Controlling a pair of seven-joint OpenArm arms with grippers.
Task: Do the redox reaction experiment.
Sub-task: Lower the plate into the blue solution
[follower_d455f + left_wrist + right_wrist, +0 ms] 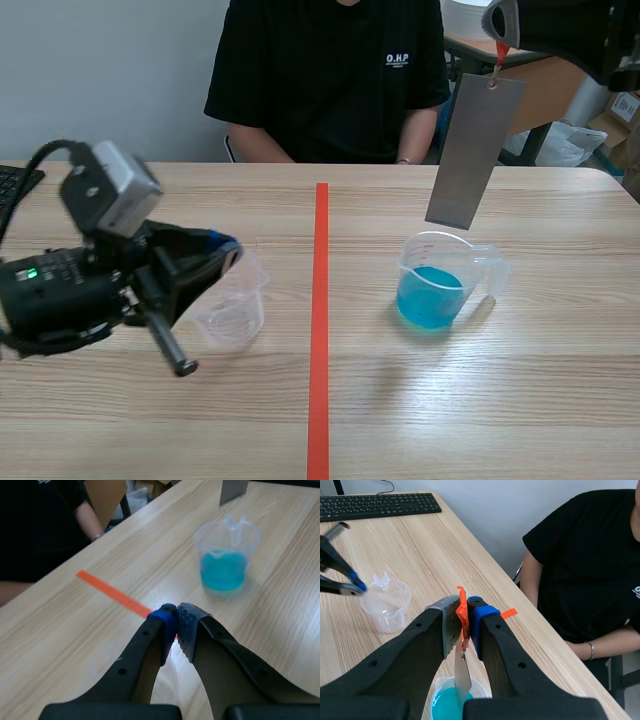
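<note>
A grey metal strip [476, 150] hangs upright above the blue-liquid cup [445, 285]; an empty clear cup [238, 315] stands apart.

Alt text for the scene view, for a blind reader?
The right gripper, raised, holds a grey metal strip by its orange tab above a beaker of blue liquid. The left gripper hovers shut beside an empty clear beaker; a person in black sits across the table.

Only one marking reads — white letters "O.H.P" on the person's black shirt [330, 80].

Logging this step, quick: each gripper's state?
Left gripper: shut, holding nothing.
Right gripper: shut on the metal strip, by its orange tag.
</note>
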